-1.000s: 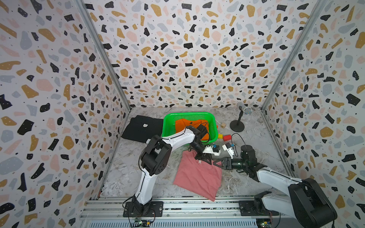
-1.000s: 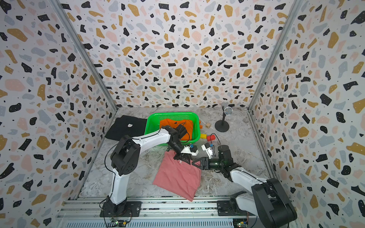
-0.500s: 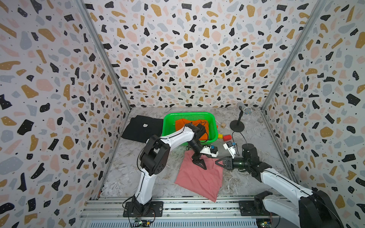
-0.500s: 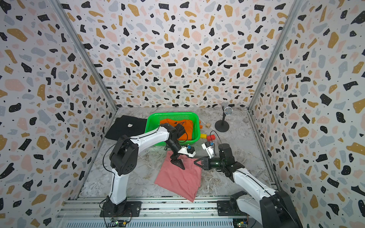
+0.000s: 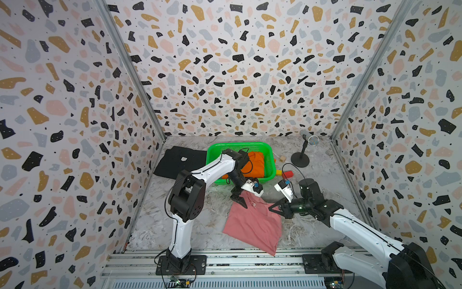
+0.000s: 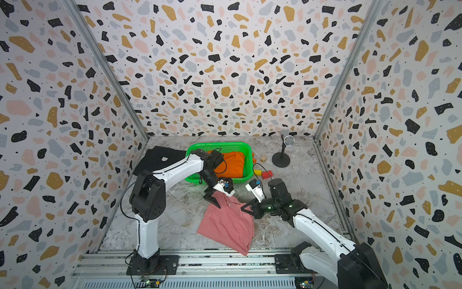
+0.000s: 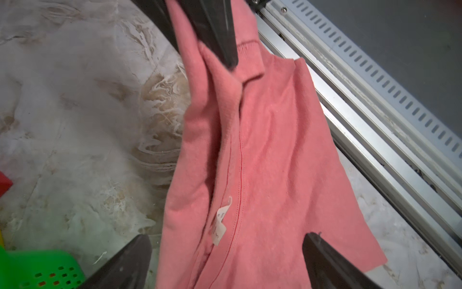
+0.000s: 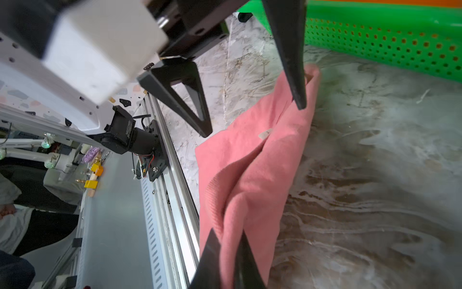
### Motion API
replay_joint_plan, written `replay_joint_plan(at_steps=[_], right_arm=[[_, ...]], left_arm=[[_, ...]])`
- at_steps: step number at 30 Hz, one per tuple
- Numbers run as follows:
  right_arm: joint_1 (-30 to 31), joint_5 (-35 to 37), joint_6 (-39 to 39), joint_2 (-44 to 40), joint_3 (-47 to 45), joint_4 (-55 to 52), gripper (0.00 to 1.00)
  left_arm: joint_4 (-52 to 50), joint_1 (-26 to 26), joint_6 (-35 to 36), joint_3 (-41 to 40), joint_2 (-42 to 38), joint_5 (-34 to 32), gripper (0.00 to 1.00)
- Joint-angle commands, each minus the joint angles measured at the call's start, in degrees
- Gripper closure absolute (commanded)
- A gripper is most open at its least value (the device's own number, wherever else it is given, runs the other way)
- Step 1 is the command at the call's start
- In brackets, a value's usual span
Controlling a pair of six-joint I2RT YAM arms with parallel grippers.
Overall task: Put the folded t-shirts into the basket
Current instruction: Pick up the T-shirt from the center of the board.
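Black t-shirt (image 5: 178,161) lies flat in the far left corner of the table (image 5: 200,225), just beside the basket (image 5: 238,144). The basket sits mid-table by the far edge, with the orange t-shirt (image 5: 255,162) inside.

Left gripper (image 5: 243,200) is just in front of the basket, jaws wide apart, holding nothing.

Pink t-shirt (image 5: 252,225) lies mid-table toward the front edge, outside the basket.

Right gripper (image 8: 228,250) is clamped on its neck-end edge, cloth bunched there.
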Motion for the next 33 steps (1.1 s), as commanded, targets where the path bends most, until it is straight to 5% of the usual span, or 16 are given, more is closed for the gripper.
replay_joint_plan(at_steps=[1,13,28,33], right_arm=[[0.5,-0.3,-7.8,-3.2,2.0,-3.5,1.00],[2.4,-0.2,-25.0,-5.7,3.3,-11.2,1.00],[3.4,-1.2,-25.2,-6.1,1.7,-8.2,1.00],[3.4,-1.4,-24.9,-6.8,1.8,-8.2,1.00]], left_arm=[[-2.4,0.9,5.9,2.3,1.6,-3.7,0.04],[-0.7,3.2,15.2,1.9,4.2,-5.5,0.04],[2.4,3.1,17.3,4.4,7.8,-1.3,0.05],[0.9,2.8,18.5,4.2,8.4,-2.5,0.18]])
